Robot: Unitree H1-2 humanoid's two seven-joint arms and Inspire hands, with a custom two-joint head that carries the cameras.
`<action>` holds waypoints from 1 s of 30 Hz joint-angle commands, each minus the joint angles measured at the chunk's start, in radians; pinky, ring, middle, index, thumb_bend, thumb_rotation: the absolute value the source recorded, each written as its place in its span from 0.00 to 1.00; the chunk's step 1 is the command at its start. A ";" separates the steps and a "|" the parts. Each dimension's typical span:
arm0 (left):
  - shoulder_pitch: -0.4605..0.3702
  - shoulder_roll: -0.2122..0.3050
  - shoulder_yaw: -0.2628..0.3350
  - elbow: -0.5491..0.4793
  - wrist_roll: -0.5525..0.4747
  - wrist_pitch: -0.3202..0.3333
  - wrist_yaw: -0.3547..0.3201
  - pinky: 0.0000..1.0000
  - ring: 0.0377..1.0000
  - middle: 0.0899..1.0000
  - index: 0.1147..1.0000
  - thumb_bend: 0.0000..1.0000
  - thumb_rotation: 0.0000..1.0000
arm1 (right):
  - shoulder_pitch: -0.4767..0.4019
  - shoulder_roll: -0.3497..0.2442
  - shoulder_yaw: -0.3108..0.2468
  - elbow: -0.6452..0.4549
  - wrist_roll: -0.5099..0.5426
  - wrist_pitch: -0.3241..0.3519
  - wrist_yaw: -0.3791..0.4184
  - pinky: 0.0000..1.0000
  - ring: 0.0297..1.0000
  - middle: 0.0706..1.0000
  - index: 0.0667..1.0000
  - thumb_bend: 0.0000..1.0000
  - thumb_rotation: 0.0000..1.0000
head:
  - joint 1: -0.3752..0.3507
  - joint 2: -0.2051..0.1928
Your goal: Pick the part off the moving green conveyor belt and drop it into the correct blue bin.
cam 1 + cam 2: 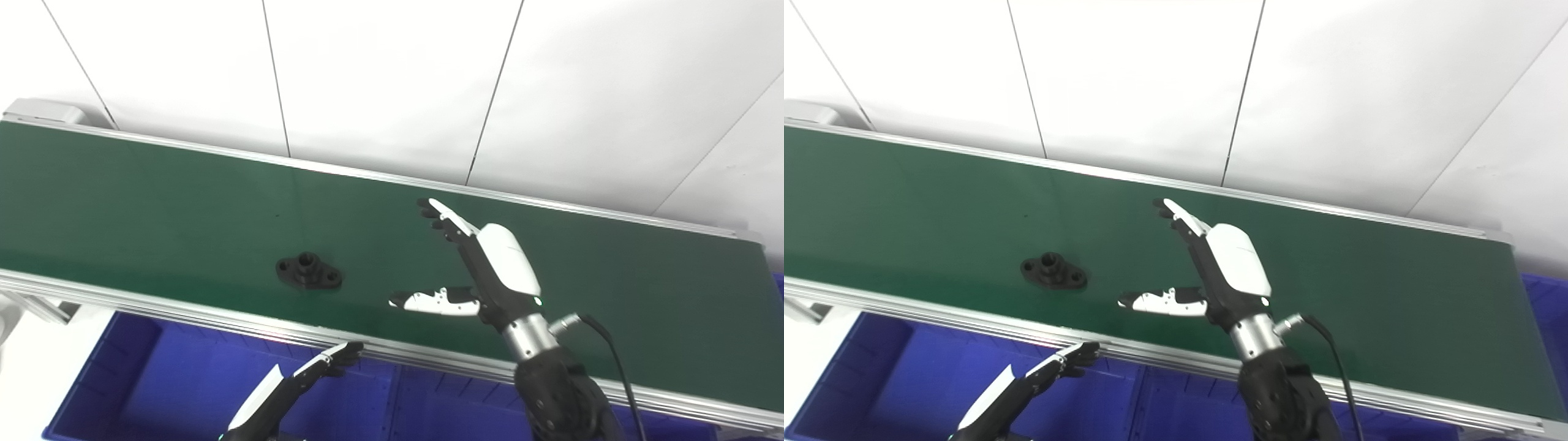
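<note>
A small black flanged part (309, 272) with a raised hub and two ears lies on the green conveyor belt (153, 202), near its front edge. My right hand (484, 269) hovers over the belt to the right of the part, open, fingers stretched up the belt and thumb pointing left toward the part; nothing is in it. My left hand (294, 383) is low, in front of the belt's near rail and over a blue bin (184, 392), fingers extended and holding nothing.
The belt's aluminium rail (184, 309) runs along the front edge. Blue bins sit below it, with a divider (395, 398) between two of them and another bin edge (1543, 294) at far right. White wall panels stand behind.
</note>
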 commanded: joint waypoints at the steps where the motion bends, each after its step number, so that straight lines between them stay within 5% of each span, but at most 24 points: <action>1: 0.008 0.007 0.006 -0.031 -0.012 -0.035 -0.002 0.82 0.87 0.88 0.89 0.83 0.47 | -0.043 0.021 0.005 -0.011 -0.013 0.016 0.001 0.77 0.82 0.84 0.90 0.89 0.56 | 0.004 0.000; 19: 0.017 -0.030 -0.003 -0.045 0.001 -0.035 -0.015 0.84 0.87 0.88 0.88 0.82 0.51 | -0.199 0.045 0.088 0.128 -0.075 0.037 0.079 0.81 0.84 0.85 0.92 0.86 0.57 | 0.085 0.022; 30: 0.030 -0.032 -0.022 -0.058 0.059 -0.035 0.033 0.81 0.86 0.88 0.88 0.85 0.57 | -0.234 0.069 0.139 0.250 -0.104 0.026 0.047 0.80 0.83 0.84 0.91 0.86 0.53 | 0.100 0.029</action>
